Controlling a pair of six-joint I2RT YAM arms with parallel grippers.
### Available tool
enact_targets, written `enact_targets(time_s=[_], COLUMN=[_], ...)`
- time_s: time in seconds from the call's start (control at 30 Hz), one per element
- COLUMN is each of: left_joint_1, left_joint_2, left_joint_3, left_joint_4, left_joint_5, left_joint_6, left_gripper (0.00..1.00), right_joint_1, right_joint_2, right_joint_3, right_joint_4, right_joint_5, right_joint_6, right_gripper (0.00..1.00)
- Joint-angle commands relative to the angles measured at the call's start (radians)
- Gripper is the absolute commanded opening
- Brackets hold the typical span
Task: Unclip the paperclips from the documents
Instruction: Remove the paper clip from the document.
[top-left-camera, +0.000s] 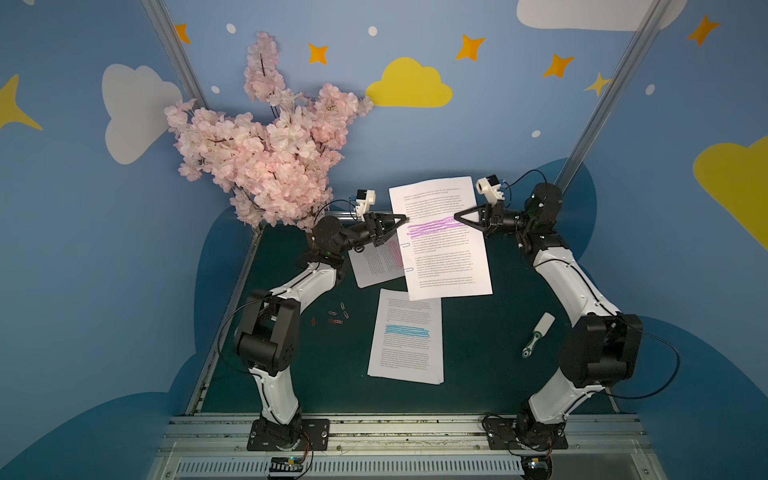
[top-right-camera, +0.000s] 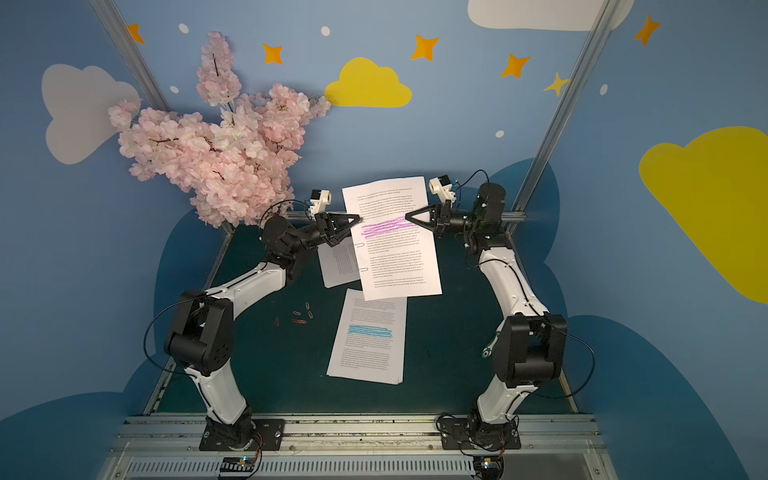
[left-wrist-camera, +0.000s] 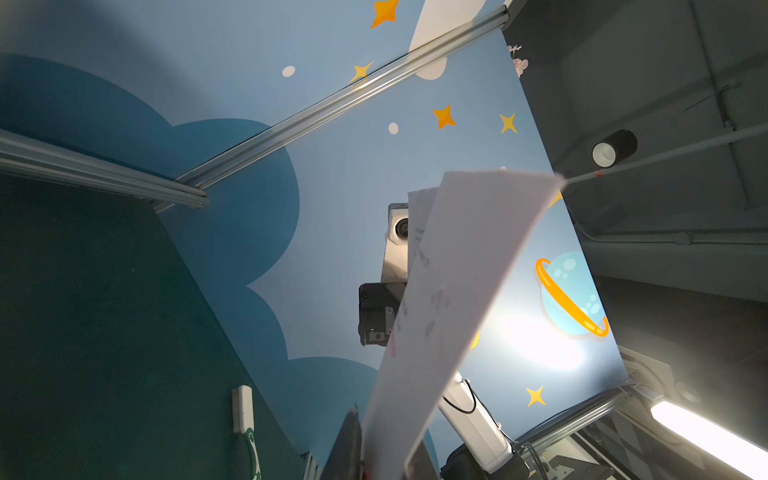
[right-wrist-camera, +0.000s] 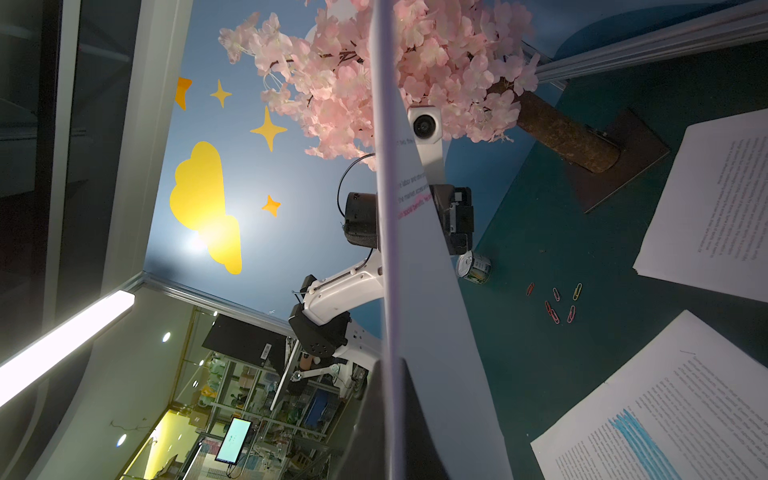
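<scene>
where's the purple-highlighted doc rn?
In both top views the purple-highlighted document is held aloft at far centre, left gripper on its left edge, right gripper on its right edge.

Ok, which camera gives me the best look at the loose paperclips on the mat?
Right wrist: the loose paperclips sit close, colours distinct. Both top views show them tiny; left wrist misses them.

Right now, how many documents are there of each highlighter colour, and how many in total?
Purple-highlighted document: 1
Pink-highlighted document: 1
Blue-highlighted document: 1
Total: 3
</scene>
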Motion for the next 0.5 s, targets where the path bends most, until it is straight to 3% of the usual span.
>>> enact_targets(time_s=[0.0, 0.47], left_joint_1=[0.006, 0.012], left_joint_2=[0.012, 0.011], left_joint_3=[0.023, 0.016], left_joint_4=[-0.003, -0.032], left_joint_5=[0.005, 0.027], left_joint_6=[0.010, 0.009], left_gripper=[0.15, 0.07], right_joint_1=[-0.010, -0.025], right_joint_2=[-0.004, -0.013], right_joint_3=[0.005, -0.009], right_joint_4=[0.018, 0.007], right_joint_5=[-0.012, -0.009], right_joint_6=[-0.017, -0.026], right_gripper=[0.00, 0.00])
